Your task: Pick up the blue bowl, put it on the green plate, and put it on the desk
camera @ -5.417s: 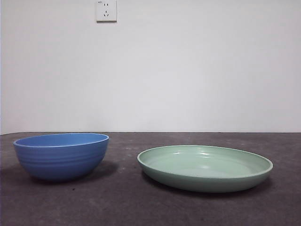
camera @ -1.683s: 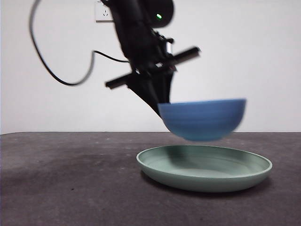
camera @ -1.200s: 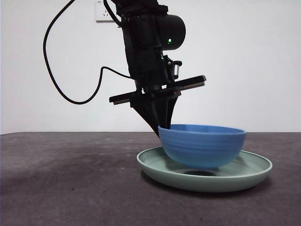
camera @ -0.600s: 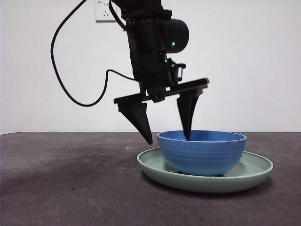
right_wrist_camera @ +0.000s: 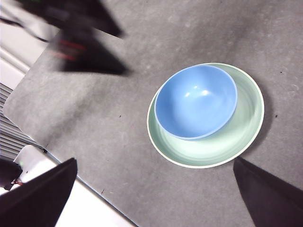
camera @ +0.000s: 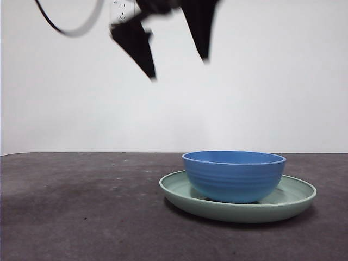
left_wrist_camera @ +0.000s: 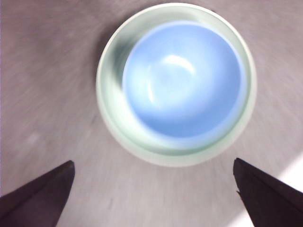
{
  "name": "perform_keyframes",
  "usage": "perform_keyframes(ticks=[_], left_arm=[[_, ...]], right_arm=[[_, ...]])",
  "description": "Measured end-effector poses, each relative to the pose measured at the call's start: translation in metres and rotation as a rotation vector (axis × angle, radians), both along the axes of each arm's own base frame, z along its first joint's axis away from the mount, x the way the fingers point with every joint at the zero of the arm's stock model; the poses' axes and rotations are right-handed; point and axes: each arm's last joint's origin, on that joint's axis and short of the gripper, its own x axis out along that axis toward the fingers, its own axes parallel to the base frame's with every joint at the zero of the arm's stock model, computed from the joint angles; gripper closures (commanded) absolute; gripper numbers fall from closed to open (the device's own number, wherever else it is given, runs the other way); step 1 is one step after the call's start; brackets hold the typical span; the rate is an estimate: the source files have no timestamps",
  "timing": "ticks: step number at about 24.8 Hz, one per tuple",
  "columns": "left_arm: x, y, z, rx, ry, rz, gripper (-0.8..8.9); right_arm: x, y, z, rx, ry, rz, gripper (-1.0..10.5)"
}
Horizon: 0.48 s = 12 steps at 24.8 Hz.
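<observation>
The left gripper [camera: 176, 68] hangs high above the desk [camera: 81, 217], its two black jaws spread wide and empty. Below it and off to one side, well apart, the blue bowl [camera: 234, 175] sits upright inside the green plate [camera: 296, 197], off-centre toward one rim. The right gripper [right_wrist_camera: 151, 189] is also open and empty, looking down on the stacked pair from well above.

There was one blue bowl [camera: 234, 175], one green plate [camera: 296, 196], one desk [camera: 81, 217], one wall socket [camera: 123, 11], and two grippers, each with two jaws.
</observation>
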Motion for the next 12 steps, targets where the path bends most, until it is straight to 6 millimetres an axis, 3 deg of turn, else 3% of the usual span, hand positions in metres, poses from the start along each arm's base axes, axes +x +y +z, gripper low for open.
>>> perform_keyframes(ticks=[4, 6, 9, 12], left_arm=[[-0.042, 0.041, 0.056, -0.110, -0.122, -0.015, 1.26], [-0.069, 0.067, 0.071, -0.191, -0.195, -0.019, 1.26], [-0.106, 0.103, 0.072, -0.277, -0.258, -0.028, 1.26], [-0.141, 0.137, 0.054, -0.319, -0.299, -0.025, 1.26]], right_arm=[[0.000, 0.000, 0.000, 0.000, 0.001, 0.000, 3.7], [0.000, 0.000, 0.000, -0.001, 0.003, 0.000, 3.7], [-0.001, 0.000, -0.001, -0.003, 0.017, 0.000, 3.7], [-0.003, 0.000, -0.003, -0.005, 0.046, -0.002, 3.7]])
